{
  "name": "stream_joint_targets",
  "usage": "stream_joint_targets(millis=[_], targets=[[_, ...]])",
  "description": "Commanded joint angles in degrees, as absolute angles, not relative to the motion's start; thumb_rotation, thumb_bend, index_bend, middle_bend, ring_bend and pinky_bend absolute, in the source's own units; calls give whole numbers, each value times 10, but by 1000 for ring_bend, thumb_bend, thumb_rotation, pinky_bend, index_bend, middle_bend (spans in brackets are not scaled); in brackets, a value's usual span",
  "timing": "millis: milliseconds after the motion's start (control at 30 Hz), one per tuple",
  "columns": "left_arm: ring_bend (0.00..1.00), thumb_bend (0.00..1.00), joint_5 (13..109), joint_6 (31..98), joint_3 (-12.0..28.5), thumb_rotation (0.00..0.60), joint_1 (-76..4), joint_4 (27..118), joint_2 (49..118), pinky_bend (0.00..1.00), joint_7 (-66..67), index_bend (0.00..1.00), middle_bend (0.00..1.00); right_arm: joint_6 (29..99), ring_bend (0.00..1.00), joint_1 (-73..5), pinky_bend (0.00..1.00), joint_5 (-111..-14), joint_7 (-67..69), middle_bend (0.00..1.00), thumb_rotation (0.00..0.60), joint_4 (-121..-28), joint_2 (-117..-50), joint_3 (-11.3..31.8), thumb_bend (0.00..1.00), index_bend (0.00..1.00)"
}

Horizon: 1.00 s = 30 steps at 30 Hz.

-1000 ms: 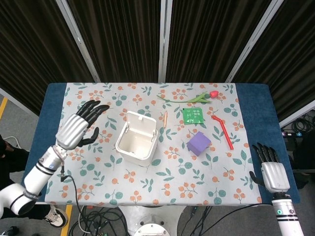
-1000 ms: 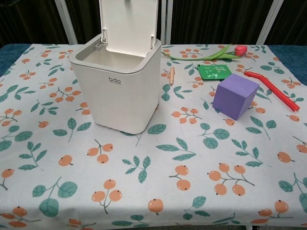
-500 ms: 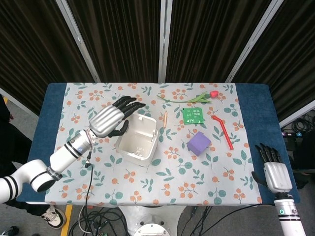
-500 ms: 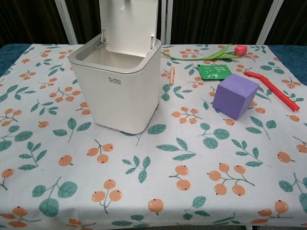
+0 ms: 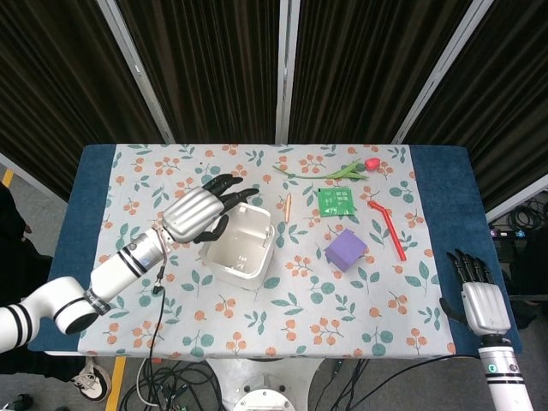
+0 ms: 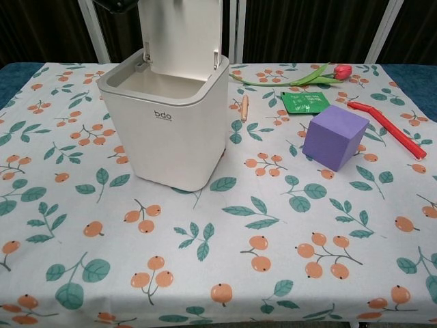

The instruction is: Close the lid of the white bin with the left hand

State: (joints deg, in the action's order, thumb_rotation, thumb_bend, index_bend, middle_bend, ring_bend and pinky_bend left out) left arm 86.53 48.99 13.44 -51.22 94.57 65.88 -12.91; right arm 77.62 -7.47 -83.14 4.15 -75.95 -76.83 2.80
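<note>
At frame top, lid [image 6: 181,34] cut off (contact unclear), left hand [image 5: 199,212] over it.

A table [image 5: 94,171] with a blue top is covered by a leaf-and-berry patterned cloth [image 6: 225,260]. Dark pleated curtains [image 5: 214,68] with pale slanted poles [image 5: 137,73] are hung behind it; grey floor [image 5: 26,205] and cables [image 5: 163,385] are seen below.

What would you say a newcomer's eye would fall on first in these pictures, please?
Most likely the white bin left of the table's middle, its lid standing open. The left hand is right at the bin's rear left, fingers reaching toward the lid. To the right lie a purple cube, a green packet and a red tulip, while the right hand waits open at the table's near right corner.
</note>
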Motion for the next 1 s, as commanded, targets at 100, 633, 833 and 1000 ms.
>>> stream_joint_targets(millis=[100,633,833,1000], targets=[[0,769,867,489,123,600,-507,978,626,0,-113,42,304,775,0,-75,0,-831,40,0,600,-759,-770,28,219,0],[0,770,900,522,84,600,-472,1037,572,0,-116,48,323,771,0,-78,0,-832,30,0,600,-756,-779,27,218,0],[0,770,913,532,65,600,-458,1043,570,0,-125,48,325,769,0,-80,0,-832,25,0,600,-761,-779,27,218,0],[0,769,935,551,46,600,-444,1039,584,0,-146,48,329,776,0,-79,0,-831,24,0,600,-765,-776,31,219,0]])
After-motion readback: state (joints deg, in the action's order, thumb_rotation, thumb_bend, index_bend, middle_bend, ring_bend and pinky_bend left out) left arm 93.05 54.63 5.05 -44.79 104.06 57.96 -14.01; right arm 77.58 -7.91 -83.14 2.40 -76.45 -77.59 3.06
